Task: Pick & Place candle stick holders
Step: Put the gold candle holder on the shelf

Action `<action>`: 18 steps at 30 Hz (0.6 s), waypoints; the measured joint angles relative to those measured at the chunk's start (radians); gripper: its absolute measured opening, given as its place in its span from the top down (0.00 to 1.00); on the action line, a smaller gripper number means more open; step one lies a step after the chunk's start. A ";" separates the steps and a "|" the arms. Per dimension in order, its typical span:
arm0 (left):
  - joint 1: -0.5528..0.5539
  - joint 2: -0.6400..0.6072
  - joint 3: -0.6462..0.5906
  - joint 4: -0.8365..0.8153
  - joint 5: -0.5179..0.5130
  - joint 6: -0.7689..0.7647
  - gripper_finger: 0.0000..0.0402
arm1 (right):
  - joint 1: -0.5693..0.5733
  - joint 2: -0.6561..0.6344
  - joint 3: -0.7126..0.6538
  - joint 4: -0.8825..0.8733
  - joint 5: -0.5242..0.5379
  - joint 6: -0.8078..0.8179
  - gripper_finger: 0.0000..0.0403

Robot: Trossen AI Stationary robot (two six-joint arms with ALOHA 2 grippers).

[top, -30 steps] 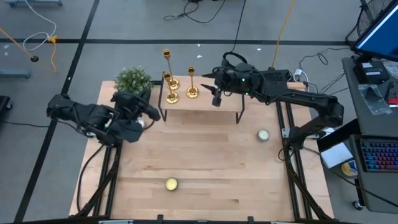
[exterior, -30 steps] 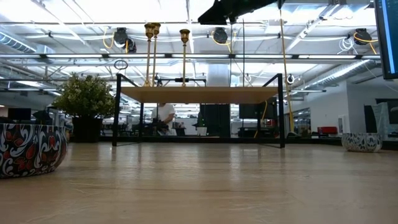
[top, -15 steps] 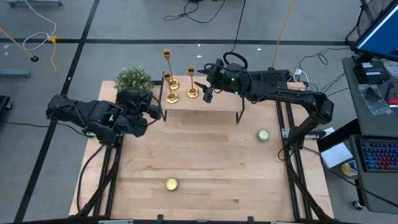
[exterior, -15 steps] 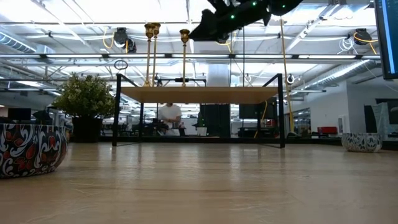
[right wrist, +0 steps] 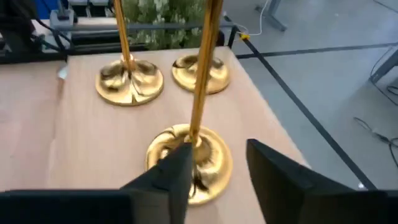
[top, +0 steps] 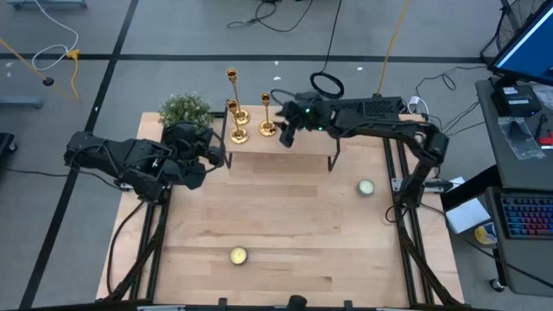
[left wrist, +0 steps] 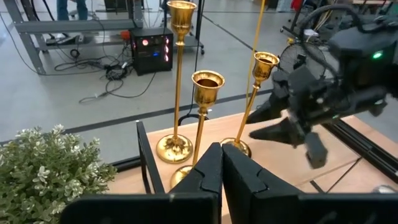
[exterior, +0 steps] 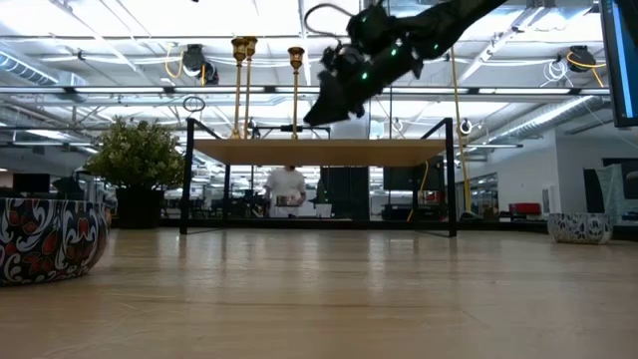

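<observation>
Three gold candle stick holders [top: 238, 130] stand by their round bases on a raised wooden shelf [top: 302, 149] at the table's far middle. My right gripper [right wrist: 217, 149] is open and low over the shelf, at the foot of the rightmost holder [top: 266, 121]. That holder's stem [right wrist: 200, 81] rises just past one finger [right wrist: 171, 174], and its base [right wrist: 208, 165] lies between the two fingers. My left gripper [left wrist: 221, 171] is shut and empty, left of the shelf beside the plant, facing the holders [left wrist: 207, 84]. My right gripper has one finger right at the foot of the rightmost holder's stem [right wrist: 191, 138]. I cannot tell whether it touches. The other finger [right wrist: 273, 174] stands apart from the base. The holder stands upright on the shelf.
A green plant [top: 184, 110] stands at the shelf's left end. Two small candles in tins [top: 366, 187] [top: 238, 256] sit on the table. Patterned bowls [exterior: 50, 234] [exterior: 578, 227] show at the low view's edges. A person [exterior: 289, 187] stands in the room beyond.
My right gripper has come down and toward the table's left, along the shelf, to the rightmost candle stick holder. The holders have stayed upright where they were.
</observation>
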 joint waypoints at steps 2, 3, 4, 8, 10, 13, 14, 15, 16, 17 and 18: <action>0.000 0.000 0.000 -0.002 0.009 0.001 0.98 | 0.000 0.016 0.000 0.010 0.000 0.000 0.73; 0.000 0.000 0.000 -0.002 0.014 0.001 0.99 | -0.003 0.021 0.000 0.013 0.000 0.004 0.76; 0.000 0.000 0.000 -0.003 0.015 0.002 0.99 | -0.006 0.026 0.002 0.017 -0.001 0.005 0.79; 0.000 0.000 0.000 -0.003 0.015 0.014 0.98 | -0.010 0.041 0.001 -0.010 0.001 0.005 0.90; 0.000 0.000 0.000 -0.004 0.015 0.014 0.97 | -0.009 0.039 0.001 -0.015 0.005 -0.002 0.94; 0.000 0.000 0.000 -0.008 0.015 0.020 0.98 | -0.008 0.034 0.002 -0.069 0.060 -0.026 0.99; 0.000 0.000 0.000 -0.013 0.015 0.021 0.99 | -0.012 0.033 0.002 -0.095 0.073 -0.033 0.99; 0.000 0.000 0.000 -0.018 0.015 0.021 0.99 | -0.013 0.034 0.001 -0.112 0.076 -0.037 0.99; 0.000 0.000 0.000 -0.020 0.014 0.021 0.99 | -0.014 0.033 0.001 -0.121 0.076 -0.036 0.99; 0.002 0.000 0.000 -0.019 0.014 0.021 0.99 | -0.015 0.032 0.002 -0.133 0.078 -0.036 0.99; 0.005 0.000 0.000 -0.019 0.014 0.020 0.98 | -0.015 0.030 0.002 -0.146 0.078 -0.036 0.99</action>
